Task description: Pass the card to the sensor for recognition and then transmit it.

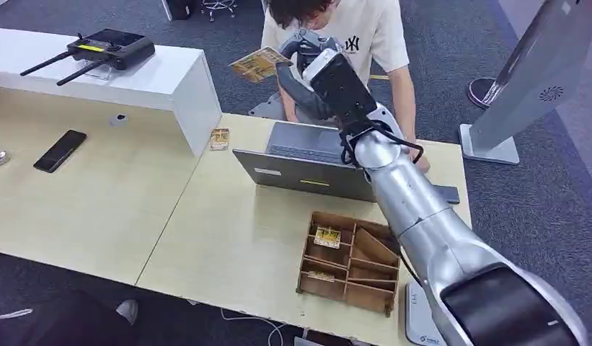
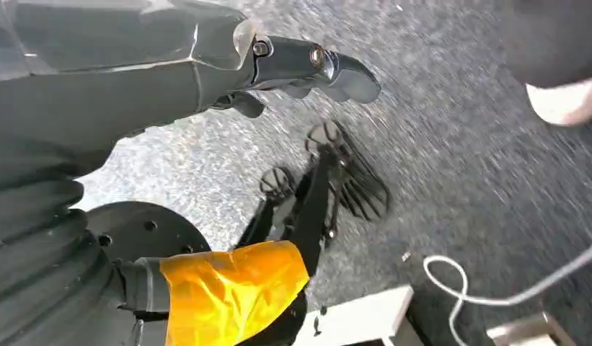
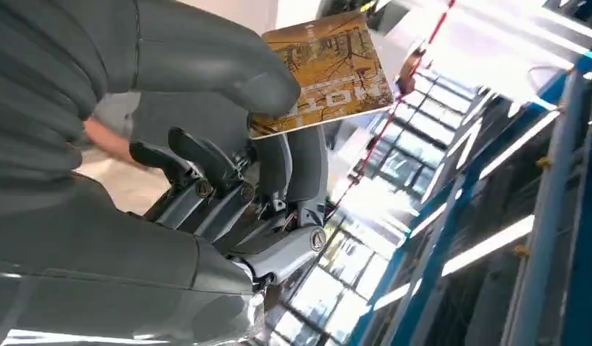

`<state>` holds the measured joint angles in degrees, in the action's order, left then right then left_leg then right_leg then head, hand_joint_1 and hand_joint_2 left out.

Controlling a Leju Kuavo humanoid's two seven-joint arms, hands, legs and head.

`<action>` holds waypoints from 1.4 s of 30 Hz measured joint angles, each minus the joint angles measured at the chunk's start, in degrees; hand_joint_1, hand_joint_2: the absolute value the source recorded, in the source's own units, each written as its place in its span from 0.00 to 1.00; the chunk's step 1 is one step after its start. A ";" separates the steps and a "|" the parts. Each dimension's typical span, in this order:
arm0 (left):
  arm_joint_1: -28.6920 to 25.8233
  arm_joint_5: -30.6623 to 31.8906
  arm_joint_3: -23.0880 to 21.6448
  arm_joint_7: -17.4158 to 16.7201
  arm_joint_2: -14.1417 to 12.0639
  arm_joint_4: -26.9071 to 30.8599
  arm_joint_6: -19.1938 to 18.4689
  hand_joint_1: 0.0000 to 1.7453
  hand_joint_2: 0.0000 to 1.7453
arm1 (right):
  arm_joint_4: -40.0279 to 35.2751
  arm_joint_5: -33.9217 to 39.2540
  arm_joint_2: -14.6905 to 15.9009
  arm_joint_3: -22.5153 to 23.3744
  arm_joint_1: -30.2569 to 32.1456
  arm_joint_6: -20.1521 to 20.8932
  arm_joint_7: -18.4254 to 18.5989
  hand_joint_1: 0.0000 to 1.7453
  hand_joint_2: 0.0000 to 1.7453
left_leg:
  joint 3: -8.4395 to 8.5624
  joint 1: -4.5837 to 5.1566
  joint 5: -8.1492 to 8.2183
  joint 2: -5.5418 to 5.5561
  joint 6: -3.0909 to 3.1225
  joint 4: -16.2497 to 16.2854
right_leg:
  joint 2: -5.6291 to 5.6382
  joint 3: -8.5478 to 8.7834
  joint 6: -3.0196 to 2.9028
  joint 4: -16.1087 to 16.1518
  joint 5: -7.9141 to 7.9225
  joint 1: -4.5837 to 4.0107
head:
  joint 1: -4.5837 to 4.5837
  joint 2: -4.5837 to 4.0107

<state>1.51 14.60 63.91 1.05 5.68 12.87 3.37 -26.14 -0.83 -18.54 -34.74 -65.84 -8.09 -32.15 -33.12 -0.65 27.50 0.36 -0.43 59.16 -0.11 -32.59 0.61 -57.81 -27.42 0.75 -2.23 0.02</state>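
At about nine o'clock in the head view, a flat black phone (image 1: pixel 60 150) lies on the pale wooden table (image 1: pixel 134 209), with a black remote controller with two stub antennas (image 1: pixel 98 52) at ten o'clock on the raised white counter (image 1: pixel 159 83). A small round grey sensor disc (image 1: pixel 119 120) sits on the table just below that counter, and a small yellow-brown card (image 1: pixel 219 138) lies flat beside the counter's end wall. Toward the middle, an open grey laptop (image 1: pixel 307 162) stands on the table with its lid back facing the robot, and at five o'clock a brown wooden compartment tray (image 1: pixel 350 263) rests near the table's near edge, with one small yellow card (image 1: pixel 327 236) in an upper-left compartment and another (image 1: pixel 321 275) in the compartment below it. At twelve o'clock the right hand (image 1: pixel 301 68), at the end of the silver right arm (image 1: pixel 415 209), is raised well above the laptop and pinches a yellow-brown printed card (image 1: pixel 258 63) that sticks out to its left; the right wrist view shows the thick grey thumb (image 3: pixel 228 68) pressed on that card (image 3: pixel 329 72) with darker fingers (image 3: pixel 206 155) beneath it. A person in a cream T-shirt (image 1: pixel 365 32) bends over the far side of the table, just behind the hand. At two o'clock a tilted silver stand (image 1: pixel 527 79) rests on the dark carpet. In the left wrist view the left hand (image 2: pixel 307 68) hangs over grey carpet, its dark fingers loosely extended and holding nothing.
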 joint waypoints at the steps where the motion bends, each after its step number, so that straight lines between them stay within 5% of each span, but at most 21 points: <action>1: 0.13 0.00 0.00 -0.26 -0.04 -0.06 0.28 0.00 1.00 | 0.13 0.39 -0.28 -1.61 -0.20 -2.28 1.44 1.00 1.00 | 0.00 0.00 -0.01 0.00 -0.01 0.00 | 0.00 0.00 0.00 0.00 0.00 0.00 | -0.02 0.00; 15: 0.78 0.57 -0.02 -0.46 -0.15 -0.26 0.13 0.00 1.00 | 1.99 3.78 -0.96 -25.25 -1.75 -20.84 12.54 1.00 1.00 | 0.01 0.00 -0.02 0.00 -0.03 0.00 | 0.01 0.00 -0.02 0.00 0.01 0.00 | -0.02 0.00; 25: 0.89 0.31 -0.04 -0.63 -0.09 -0.26 1.00 0.00 1.00 | 3.02 -4.65 -0.96 -36.50 -1.75 -30.70 19.85 1.00 1.00 | 0.01 0.00 -0.02 0.00 -0.03 0.00 | 0.01 0.00 -0.02 0.00 0.01 0.00 | -0.02 0.00; 29: 0.89 -0.04 -0.04 -1.16 -0.02 -0.41 1.53 0.00 1.00 | 3.30 -30.24 -0.96 -35.00 -1.56 -31.51 26.31 1.00 1.00 | 0.01 0.00 -0.02 0.00 -0.03 0.00 | 0.00 0.00 -0.02 0.00 0.01 0.00 | -0.02 0.00; 35: 0.91 -0.63 -0.04 -1.46 0.07 -0.59 1.64 0.00 1.00 | 3.32 -51.39 -1.09 -28.44 -0.42 -31.51 31.12 1.00 1.00 | 0.01 0.00 -0.02 0.02 -0.03 0.00 | -0.01 0.00 -0.02 0.00 0.01 0.00 | 0.00 0.00; 40: 0.91 -0.90 -0.02 -1.48 0.13 -0.61 1.66 0.00 1.00 | 3.52 -58.69 -1.07 -24.01 0.50 -31.49 33.92 1.00 1.00 | 0.01 0.00 -0.02 -0.01 -0.03 0.00 | 0.02 0.00 -0.03 0.00 0.04 0.00 | 0.00 0.00; 42: 0.90 -0.92 -0.02 -1.48 0.15 -0.61 1.66 0.00 1.00 | 3.76 -59.04 -1.07 -22.77 0.80 -31.49 34.25 0.91 1.00 | 0.01 0.00 -0.02 -0.02 -0.03 0.01 | 0.03 -0.02 -0.03 0.00 0.04 0.00 | -0.02 0.00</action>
<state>2.41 13.68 63.89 -0.44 5.84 12.26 5.03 -22.38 -59.87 -19.61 -57.50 -65.04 -39.58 2.10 -33.11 -0.66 27.48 0.34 -0.46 59.16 -0.08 -32.60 0.58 -57.81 -27.38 0.75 -2.25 0.02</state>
